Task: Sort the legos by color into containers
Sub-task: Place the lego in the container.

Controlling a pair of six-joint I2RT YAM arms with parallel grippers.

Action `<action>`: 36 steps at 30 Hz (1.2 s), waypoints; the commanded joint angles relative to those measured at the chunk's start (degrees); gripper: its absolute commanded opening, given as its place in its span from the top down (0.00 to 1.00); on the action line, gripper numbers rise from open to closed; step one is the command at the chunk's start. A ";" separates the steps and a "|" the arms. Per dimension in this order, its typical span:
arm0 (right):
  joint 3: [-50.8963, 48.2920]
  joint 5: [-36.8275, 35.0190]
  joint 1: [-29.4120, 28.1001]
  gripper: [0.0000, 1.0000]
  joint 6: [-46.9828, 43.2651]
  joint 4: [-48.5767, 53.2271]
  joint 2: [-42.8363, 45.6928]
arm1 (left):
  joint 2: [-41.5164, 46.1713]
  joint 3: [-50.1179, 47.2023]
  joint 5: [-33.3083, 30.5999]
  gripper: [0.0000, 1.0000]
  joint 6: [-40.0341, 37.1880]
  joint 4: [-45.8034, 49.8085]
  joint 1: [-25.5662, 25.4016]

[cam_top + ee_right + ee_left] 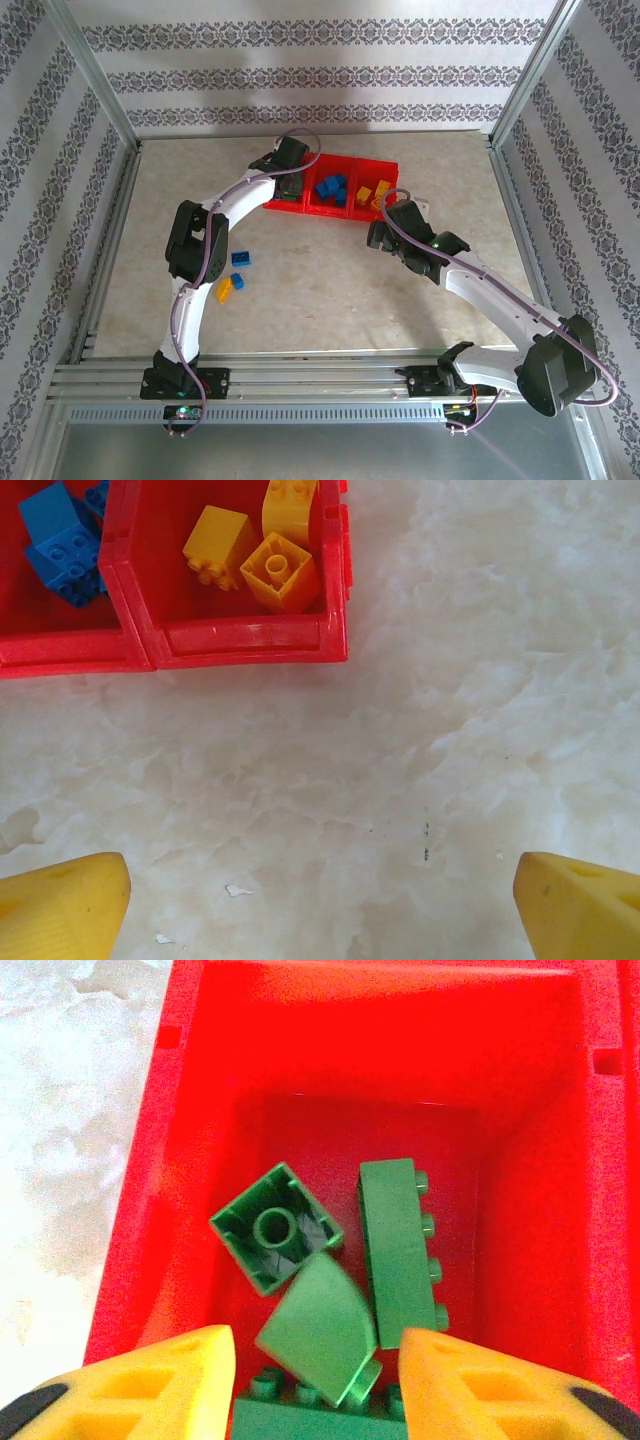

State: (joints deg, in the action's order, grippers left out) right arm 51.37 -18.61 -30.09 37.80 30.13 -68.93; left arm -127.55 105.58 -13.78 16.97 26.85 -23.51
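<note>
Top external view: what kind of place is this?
Probably a robot test cell, not a home: two arms bolted to a metal rail, aluminium posts framing the table, and patterned walls that look like backdrop panels.

Top view: my left gripper [290,165] hangs over the left end of the red tray [340,213] and hides what is in that compartment, plus most of its rim. Loose bricks [241,258] on the table, near side of the tray's left end: too small to count studs.

Left wrist view, inside the tray: lowest green brick [310,1415] is cut by btm edge and partly covered by the curved green piece [320,1330], whose outline is blurred. My left fingers [150,1390] are cut at btm edge.

Right wrist view: the tray's blue bricks [60,535] are cut by top edge. One yellow brick [290,500] is cut at top. My right fingertips [60,905] are cut off at btm corners.
</note>
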 commanded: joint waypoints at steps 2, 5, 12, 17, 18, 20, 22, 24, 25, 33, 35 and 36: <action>1.58 -0.04 0.64 0.02 0.52 -0.29 -0.42 | 1.03 0.68 0.22 0.52 0.87 0.83 0.66; 1.68 -0.11 0.65 0.02 0.52 -0.25 -0.30 | 2.31 0.12 0.92 0.51 1.13 0.83 0.61; 1.62 -0.06 0.65 0.02 0.52 -0.24 -0.33 | 8.72 -5.02 3.57 0.46 2.50 0.07 0.55; 1.40 0.02 0.66 0.02 0.74 -0.27 -0.11 | 15.62 -12.88 4.41 0.40 3.93 -1.46 0.57; 1.36 0.04 0.64 0.02 0.78 -0.34 -0.05 | 17.21 -14.84 4.46 0.38 4.19 -1.84 0.49; 1.19 0.15 0.57 0.02 0.87 -0.40 0.02 | 20.21 -18.73 4.60 0.35 4.66 -2.46 0.56; 1.01 0.20 0.61 0.02 0.96 -0.42 0.26 | 23.42 -23.29 4.67 0.31 5.11 -2.75 0.57; 0.76 0.25 0.56 0.02 1.03 -0.43 0.52 | 26.44 -27.19 4.40 0.27 5.49 -2.69 0.56; 0.59 0.26 0.55 0.02 1.05 -0.47 0.63 | 28.10 -29.40 4.14 0.24 5.74 -2.69 0.57; -0.57 0.14 0.47 0.02 1.30 -0.51 2.34 | 39.00 -44.18 1.62 0.00 8.94 -1.25 0.86; -0.83 0.08 0.47 0.02 1.30 -0.51 2.65 | 40.87 -46.95 1.47 0.00 10.07 -0.29 1.53; -0.84 0.08 0.52 0.02 1.31 -0.51 2.82 | 41.90 -48.28 1.45 0.00 10.74 0.09 1.88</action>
State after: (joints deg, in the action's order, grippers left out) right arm 51.48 -18.59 -30.09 37.87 30.11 -67.26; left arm -88.27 59.77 -10.74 24.86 25.06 -23.22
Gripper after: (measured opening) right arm 0.983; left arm 0.994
